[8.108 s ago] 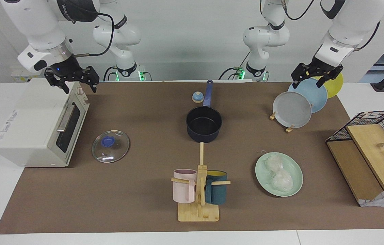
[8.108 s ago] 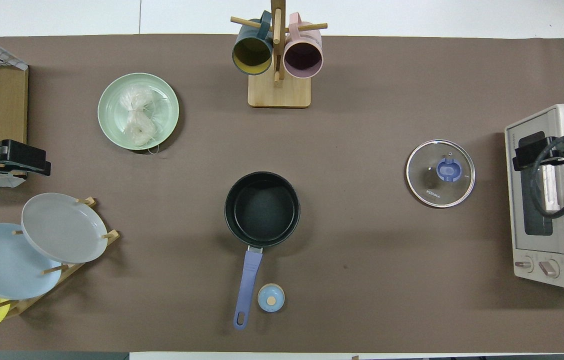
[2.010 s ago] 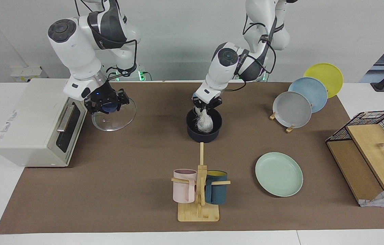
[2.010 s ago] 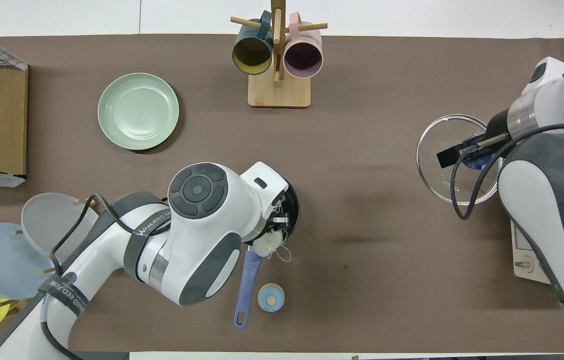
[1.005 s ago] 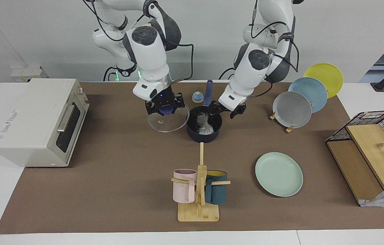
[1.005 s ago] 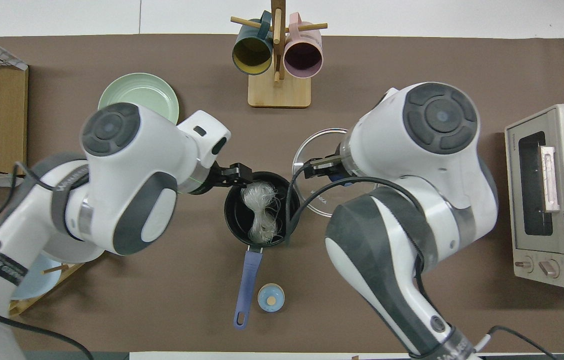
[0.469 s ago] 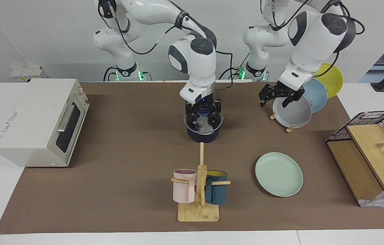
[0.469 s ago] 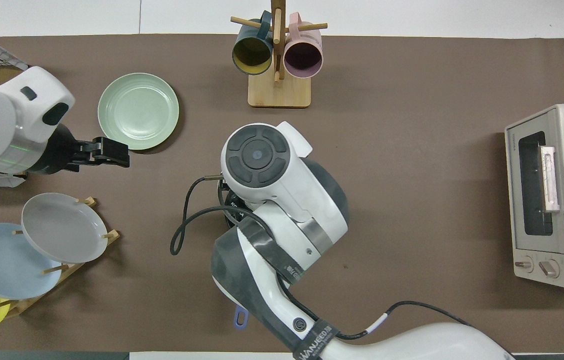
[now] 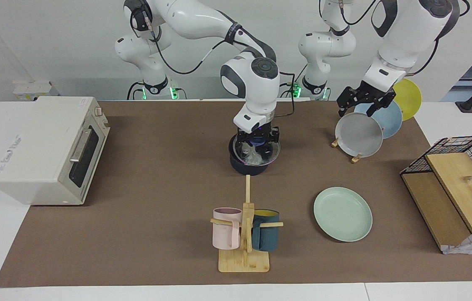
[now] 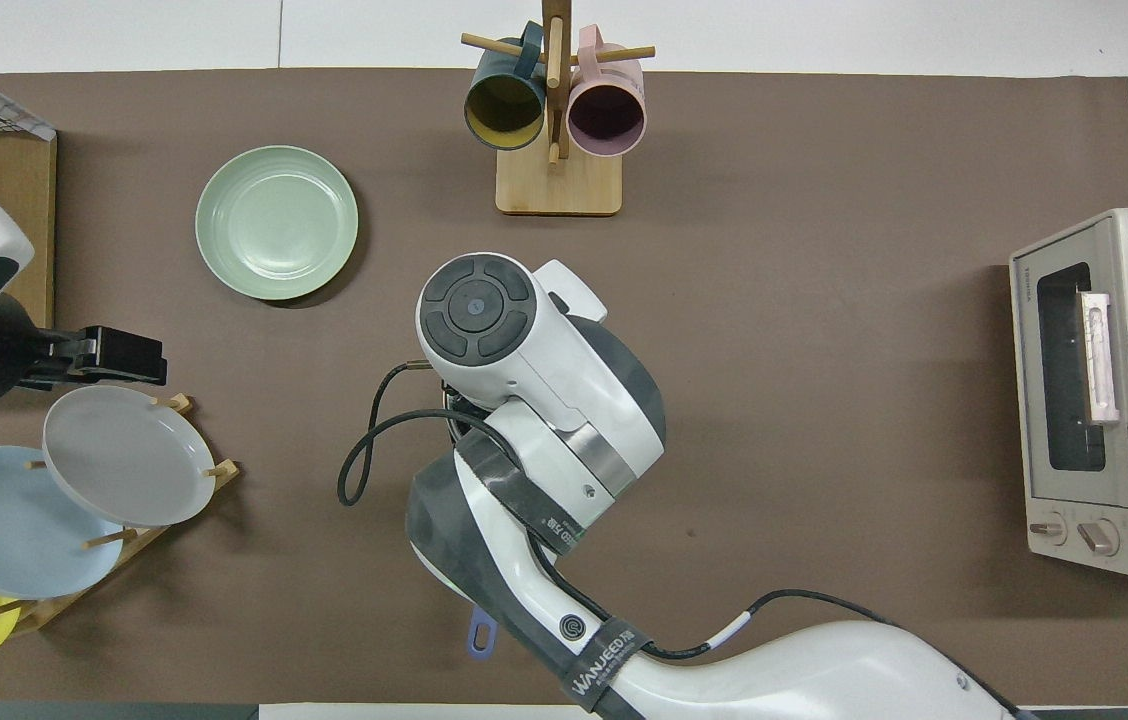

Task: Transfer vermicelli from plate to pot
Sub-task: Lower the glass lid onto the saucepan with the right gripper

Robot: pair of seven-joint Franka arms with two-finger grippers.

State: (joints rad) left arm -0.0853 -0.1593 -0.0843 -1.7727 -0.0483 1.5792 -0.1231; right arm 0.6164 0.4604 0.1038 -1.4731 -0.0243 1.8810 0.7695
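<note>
The right gripper [image 9: 257,140] holds the glass lid [image 9: 260,151] by its knob on the pot [image 9: 247,166], jaws closed. The vermicelli [image 9: 253,155] lies inside. The left gripper [image 9: 362,103] hangs with open jaws over the grey plate [image 9: 358,134].

The plate [image 9: 342,214] looks smooth, matt and plastic. The lid [image 9: 260,153] on the dark matt pot [image 9: 244,167] is clear glass. Beside the pot, the mug stand [image 9: 244,260] is pale wood.
</note>
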